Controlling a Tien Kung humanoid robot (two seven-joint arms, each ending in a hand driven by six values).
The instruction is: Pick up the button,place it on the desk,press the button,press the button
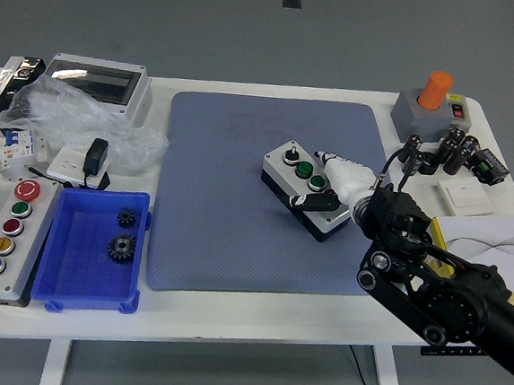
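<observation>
My right hand (336, 189) grips the right end of the grey button box (306, 189), fingers curled around it. The box sits tilted on the blue mat (229, 208) on the bench (255, 323).

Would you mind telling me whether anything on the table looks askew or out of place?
The grey button box sits diagonally on the blue mat, skewed to its edges, with the right robot hand on it. Crumpled clear plastic lies loosely at the left.
</observation>
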